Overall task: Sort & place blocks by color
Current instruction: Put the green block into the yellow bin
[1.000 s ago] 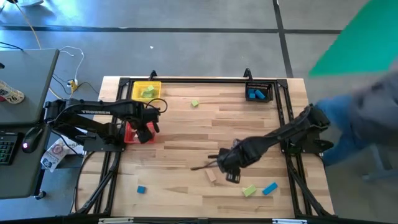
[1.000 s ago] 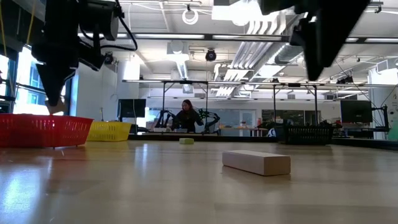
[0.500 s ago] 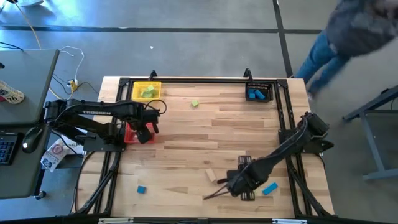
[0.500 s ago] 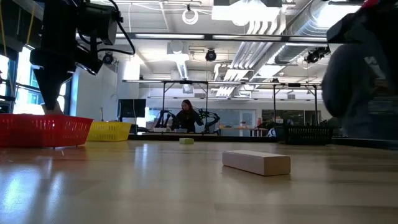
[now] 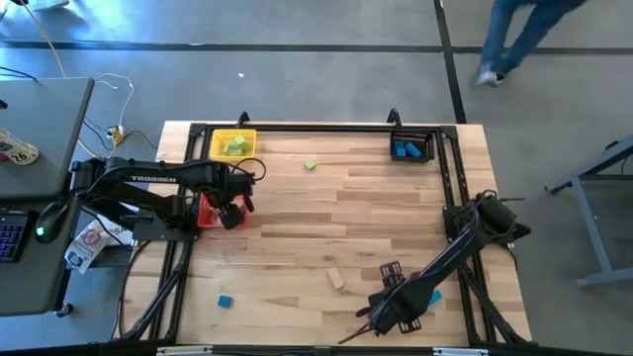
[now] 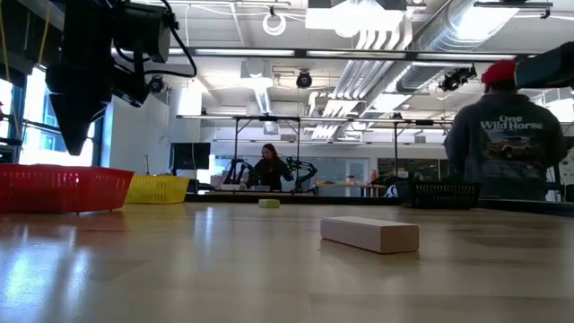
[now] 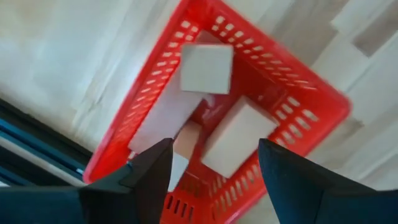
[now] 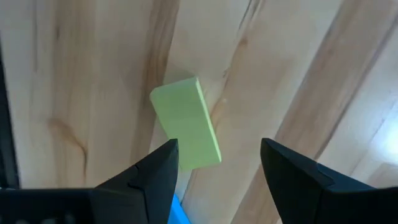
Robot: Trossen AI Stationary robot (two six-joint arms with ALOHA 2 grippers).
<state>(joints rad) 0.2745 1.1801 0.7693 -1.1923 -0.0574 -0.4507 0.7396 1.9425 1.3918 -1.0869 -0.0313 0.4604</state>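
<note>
My left gripper point(image 7: 214, 155) hangs open above the red bin point(image 5: 208, 210), fingers pointing down. Tan blocks point(image 7: 207, 67) lie inside the bin beneath it. Near the table's near right edge, my right gripper point(image 8: 219, 149) points down, open, over a light green bar block point(image 8: 186, 121) that lies flat on the wood; its fingers stand above the block without touching it. In the high view that arm point(image 5: 396, 311) hides the green bar. A blue block point(image 5: 432, 297) lies just beside it. A tan bar point(image 5: 336, 279) rests flat mid-table.
A yellow bin point(image 5: 233, 144) with green blocks and a black bin point(image 5: 411, 146) with blue blocks stand along the far edge. A loose green block point(image 5: 311, 164) and a blue block point(image 5: 225, 301) lie on the table. A person point(image 5: 514, 40) walks past the far right corner.
My right gripper has swung toward the table's near right edge and come down over the green bar, rolling as it went. My left gripper, still above the red bin, has let go of a tan block, which has dropped into the bin.
</note>
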